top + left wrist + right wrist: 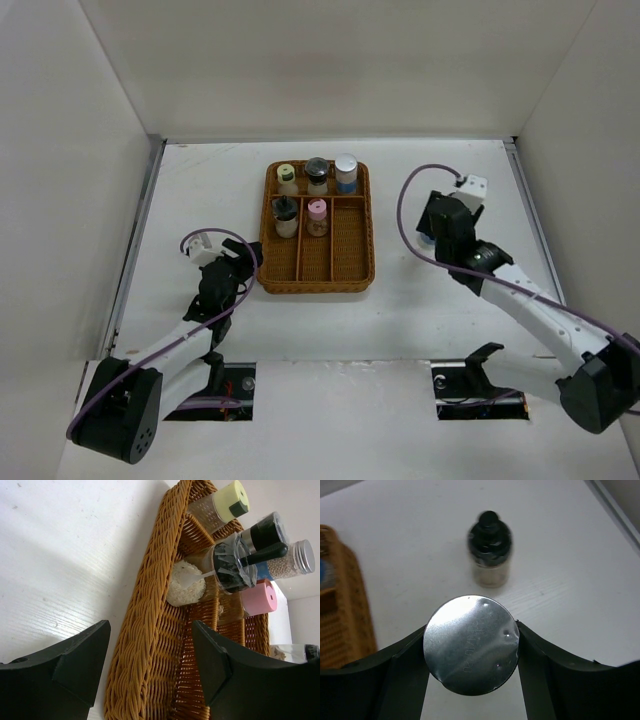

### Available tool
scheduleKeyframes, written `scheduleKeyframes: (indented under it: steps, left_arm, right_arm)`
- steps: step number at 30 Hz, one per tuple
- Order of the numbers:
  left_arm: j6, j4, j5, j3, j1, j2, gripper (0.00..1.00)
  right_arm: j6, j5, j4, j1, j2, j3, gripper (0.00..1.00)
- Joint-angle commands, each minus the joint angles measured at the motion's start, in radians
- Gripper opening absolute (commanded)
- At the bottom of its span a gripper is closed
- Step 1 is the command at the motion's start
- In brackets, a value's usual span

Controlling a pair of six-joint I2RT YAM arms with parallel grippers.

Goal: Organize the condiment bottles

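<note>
Five bottles stand in the brown wicker tray (350, 262): a yellow-green-lidded one (287, 175), a black-lidded one (317, 172), a silver-lidded blue-label one (346, 172), a second black-lidded one (285, 215) and a pink-lidded one (317, 215). My left gripper (240, 266) is open and empty, its jaws either side of the tray's left rim (145, 645). My right gripper (432, 232) is shut on a silver-lidded jar (470, 642) right of the tray. A black-lidded jar (490, 552) stands on the table just beyond it, hidden in the top view.
The right one of the tray's three long near compartments (318, 258) holds nothing. A raised table edge (528, 215) runs along the right side, close to my right arm. White walls enclose the table at the back and sides.
</note>
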Motion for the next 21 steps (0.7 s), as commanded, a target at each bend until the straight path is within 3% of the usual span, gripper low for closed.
scheduleKeyframes:
  steps: [1, 6, 12, 21]
  left_arm:
    - [0.003, 0.049, -0.008, 0.013, 0.001, -0.013, 0.65]
    - [0.006, 0.041, -0.011, 0.007, 0.009, -0.037, 0.65]
    - [0.009, 0.034, -0.011, 0.001, 0.012, -0.054, 0.65]
    - [0.006, 0.043, -0.003, 0.008, 0.01, -0.021, 0.65]
  right_arm:
    - [-0.028, -0.012, 0.146, 0.129, 0.06, 0.169, 0.46]
    - [-0.151, -0.098, 0.299, 0.261, 0.302, 0.35, 0.45]
    - [-0.221, -0.124, 0.333, 0.3, 0.528, 0.541, 0.45]
    - [-0.22, -0.126, 0.382, 0.285, 0.654, 0.556, 0.46]
